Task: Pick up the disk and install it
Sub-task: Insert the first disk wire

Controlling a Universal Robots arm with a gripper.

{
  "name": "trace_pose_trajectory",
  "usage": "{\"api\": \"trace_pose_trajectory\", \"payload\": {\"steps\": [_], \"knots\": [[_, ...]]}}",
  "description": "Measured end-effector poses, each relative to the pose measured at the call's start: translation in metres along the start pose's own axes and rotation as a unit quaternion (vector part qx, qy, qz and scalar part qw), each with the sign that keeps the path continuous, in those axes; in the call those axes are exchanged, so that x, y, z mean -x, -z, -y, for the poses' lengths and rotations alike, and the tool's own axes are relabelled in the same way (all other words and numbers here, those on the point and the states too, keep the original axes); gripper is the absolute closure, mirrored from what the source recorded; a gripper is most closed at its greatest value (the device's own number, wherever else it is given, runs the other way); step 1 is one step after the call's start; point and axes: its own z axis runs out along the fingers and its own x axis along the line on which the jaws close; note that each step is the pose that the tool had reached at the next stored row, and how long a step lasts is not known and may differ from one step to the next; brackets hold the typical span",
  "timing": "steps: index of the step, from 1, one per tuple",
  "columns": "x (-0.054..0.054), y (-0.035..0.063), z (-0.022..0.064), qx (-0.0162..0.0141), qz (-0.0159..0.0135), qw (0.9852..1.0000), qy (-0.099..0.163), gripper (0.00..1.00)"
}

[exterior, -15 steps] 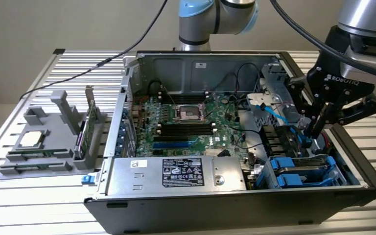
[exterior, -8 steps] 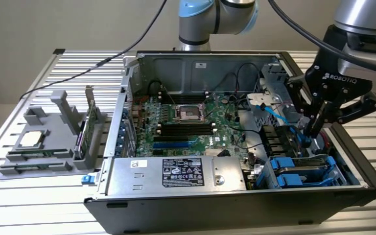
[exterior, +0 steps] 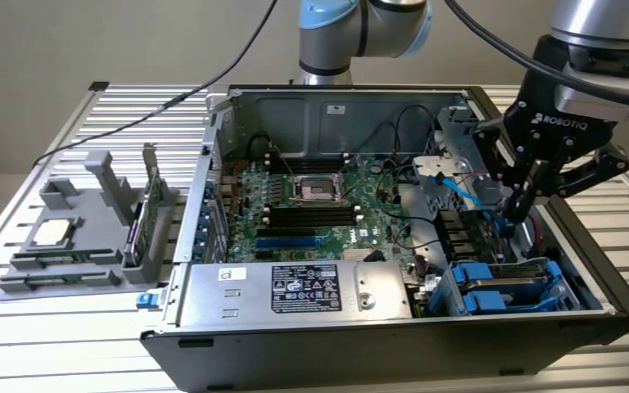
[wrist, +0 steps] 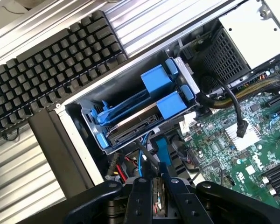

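The disk (wrist: 130, 128), a grey slab edged by a blue carrier, sits inside the drive cage (wrist: 114, 86) at the case's front corner, on the exterior view's right. In the exterior view the disk (exterior: 508, 274) shows there with blue tabs around it. My gripper (exterior: 520, 209) hangs just behind and above the cage, inside the open computer case. In the wrist view the gripper (wrist: 158, 181) has its fingers close together, shut. A blue strip (wrist: 161, 149) rises right at the fingertips; I cannot tell whether it is pinched.
The open case holds a green motherboard (exterior: 304, 205), a silver power supply (exterior: 292, 291) at the front and a blue cable (exterior: 462, 192) near the gripper. A grey parts holder (exterior: 74, 237) stands at the exterior view's left. A black keyboard (wrist: 51, 60) lies outside the case.
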Motion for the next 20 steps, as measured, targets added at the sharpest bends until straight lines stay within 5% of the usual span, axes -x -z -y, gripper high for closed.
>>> {"api": "trace_pose_trajectory", "payload": {"steps": [7,17,20], "knots": [[0.008,0.0020,0.0073,0.0287,-0.0185,0.9994,0.000,0.83],[0.019,0.0037,0.0120,0.0581,-0.0361,0.9977,0.000,0.83],[0.020,0.0039,0.0126,0.0630,-0.0407,0.9972,0.000,0.83]]}}
